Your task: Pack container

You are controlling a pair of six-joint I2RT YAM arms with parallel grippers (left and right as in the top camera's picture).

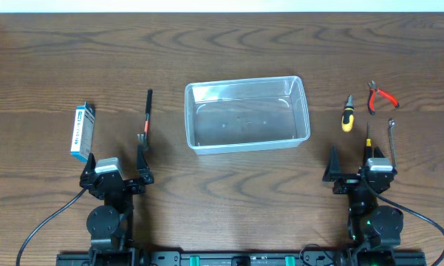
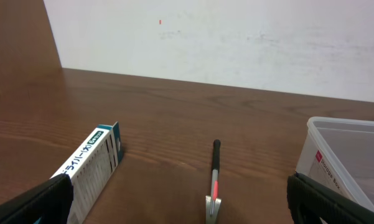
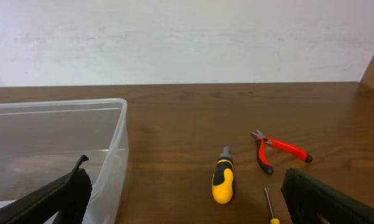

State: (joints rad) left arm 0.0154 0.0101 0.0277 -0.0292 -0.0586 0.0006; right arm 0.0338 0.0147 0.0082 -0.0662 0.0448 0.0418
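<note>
**A:** Where does the container [image 1: 247, 147] sit on your tabletop [image 1: 59, 59]?

**B:** It lies mid-tabletop, ahead of your two claws and between them, touching neither.

**A:** And your claws?

**B:** Your left claw [image 1: 116, 154] stands wide and holds nothing, with the container off to its right. Your right claw [image 1: 362, 154] is just as wide and bare, with the container to its left.

**A:** Smaller things?

**B:** A blue-and-white box [image 1: 81, 131] lies beside your left claw. Red pliers [image 1: 381, 96] and a yellow screwdriver [image 1: 346, 115] lie ahead of your right.
</note>
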